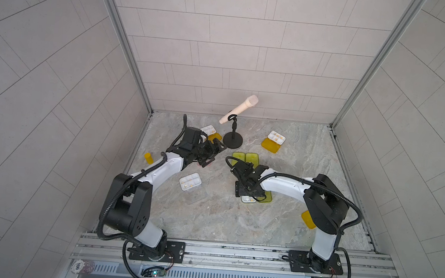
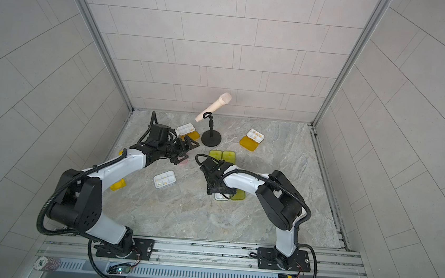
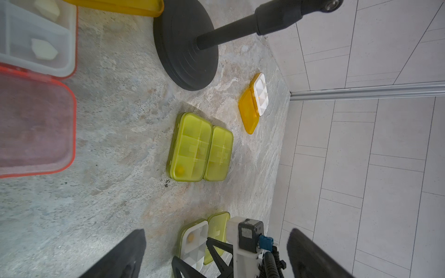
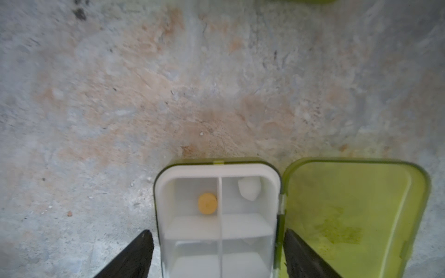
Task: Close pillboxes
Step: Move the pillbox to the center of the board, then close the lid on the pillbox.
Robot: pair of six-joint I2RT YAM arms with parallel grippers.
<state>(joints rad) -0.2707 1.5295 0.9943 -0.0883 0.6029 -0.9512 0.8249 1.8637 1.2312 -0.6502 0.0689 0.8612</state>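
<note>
My right gripper [image 4: 218, 243] is open, and its fingers straddle the white tray of an open lime green pillbox [image 4: 218, 226] whose lid [image 4: 349, 216] lies flat beside it. An orange pill sits in one compartment. In a top view this gripper [image 1: 247, 192] hangs over that pillbox [image 1: 247, 199]. My left gripper [image 1: 216, 150] is open wide with nothing in it, above an open pink pillbox [image 3: 36, 125]. Two closed lime green pillboxes [image 1: 245, 158] lie side by side mid-table. Open pillboxes: orange-yellow ones [image 1: 273, 141] [image 1: 210, 131] at the back, a clear one [image 1: 190, 182] front left.
A microphone on a black round-based stand [image 1: 232, 142] rises at the back centre, close to my left gripper. A small yellow bottle [image 1: 148, 158] stands at the left edge. Another orange-yellow box [image 1: 308, 220] shows partly behind my right arm. Walls enclose three sides.
</note>
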